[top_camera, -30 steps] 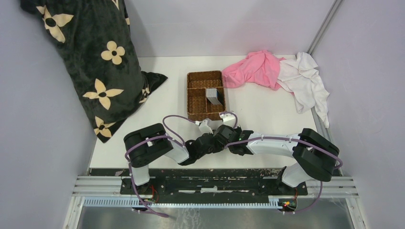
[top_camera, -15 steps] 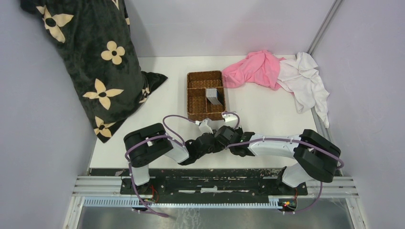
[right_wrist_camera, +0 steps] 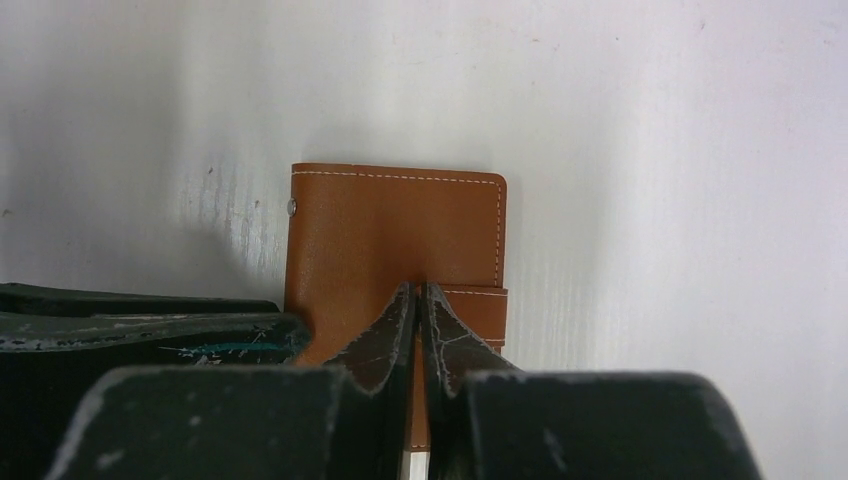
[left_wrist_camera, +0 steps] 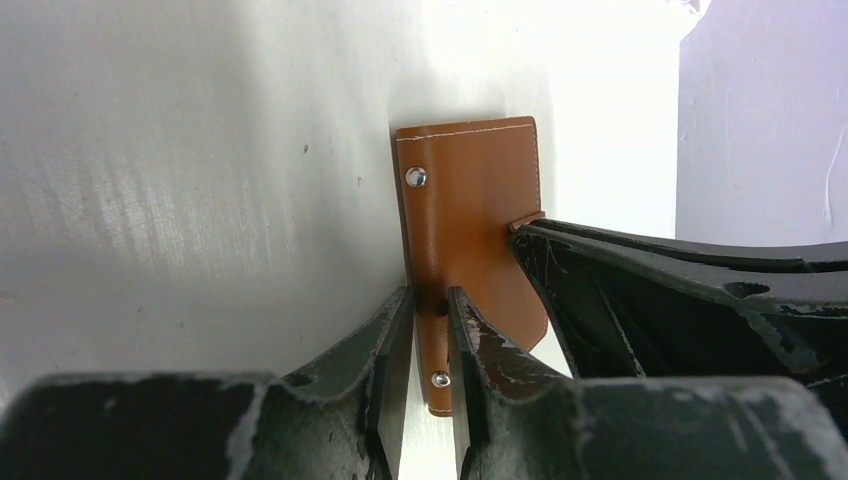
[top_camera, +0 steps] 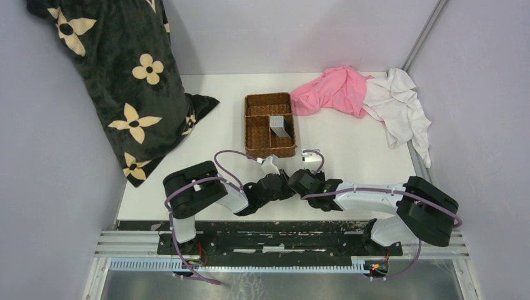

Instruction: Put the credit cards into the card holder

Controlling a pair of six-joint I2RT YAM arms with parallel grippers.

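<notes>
The right arm has swung out toward 3 o'clock within the last second, its elbow now wider of the base, while the right gripper [right_wrist_camera: 417, 292] has drawn its jaws almost together over the brown card holder [right_wrist_camera: 395, 230], right at the snap tab [right_wrist_camera: 480, 310]. From the wrist view it is hard to say whether that claw pinches leather or only bears down on it. The left gripper [left_wrist_camera: 430, 300] has not budged. Its jaws stand a narrow slot apart with a strip of the holder's leather beneath them, pinning the piece flat on the white table [top_camera: 350, 144] at 6 o'clock, hard against the two wrists. The shift reads as a tug to free the tab, so the holder is likely not yet spread for loading. The credit cards [top_camera: 281, 125] wait on edge in a right-hand compartment of the wicker basket [top_camera: 246, 125], just toward 12 o'clock of the grippers. Around the table stand pale lilac walls [top_camera: 300, 31]. A black flower-print blanket [top_camera: 125, 75] slumps at 10 o'clock. A pink cloth [top_camera: 334, 87] and a white cloth [top_camera: 400, 106] lie crumpled at 2 o'clock.
</notes>
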